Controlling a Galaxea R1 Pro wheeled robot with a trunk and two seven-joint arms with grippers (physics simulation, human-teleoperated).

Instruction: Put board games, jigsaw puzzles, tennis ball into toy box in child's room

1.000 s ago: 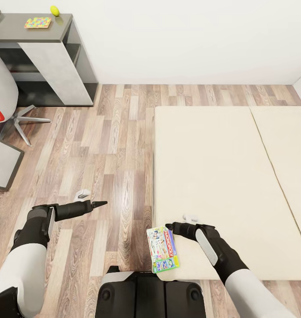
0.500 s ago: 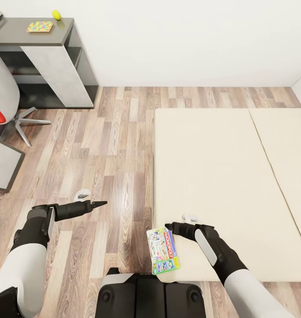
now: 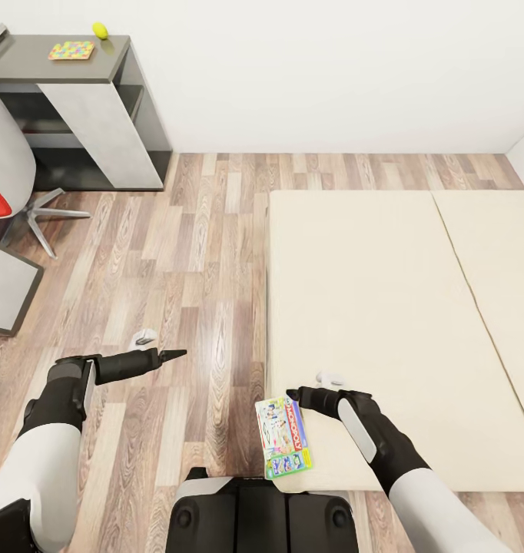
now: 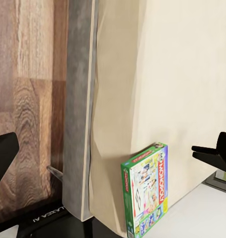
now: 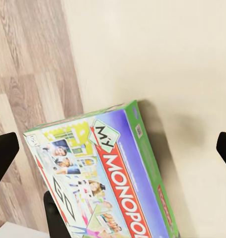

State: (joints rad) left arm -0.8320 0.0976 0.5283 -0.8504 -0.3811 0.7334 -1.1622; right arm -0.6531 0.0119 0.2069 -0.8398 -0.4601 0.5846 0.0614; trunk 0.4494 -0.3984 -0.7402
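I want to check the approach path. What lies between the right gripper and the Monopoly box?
Nothing: in the head view the right gripper sits beside the Monopoly box, with bare beige mattress there. The right wrist view shows open jaws.

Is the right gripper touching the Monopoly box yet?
Apart. The right wrist view shows both fingertips spread wide, bare bed and floor between them and the Monopoly box. In the head view the right gripper sits just beside it.

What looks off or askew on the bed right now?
The green-blue Monopoly board game box sits at the near corner of the beige bed mattress, overhanging its edge above the wood floor. Nothing looks spilled or damaged.
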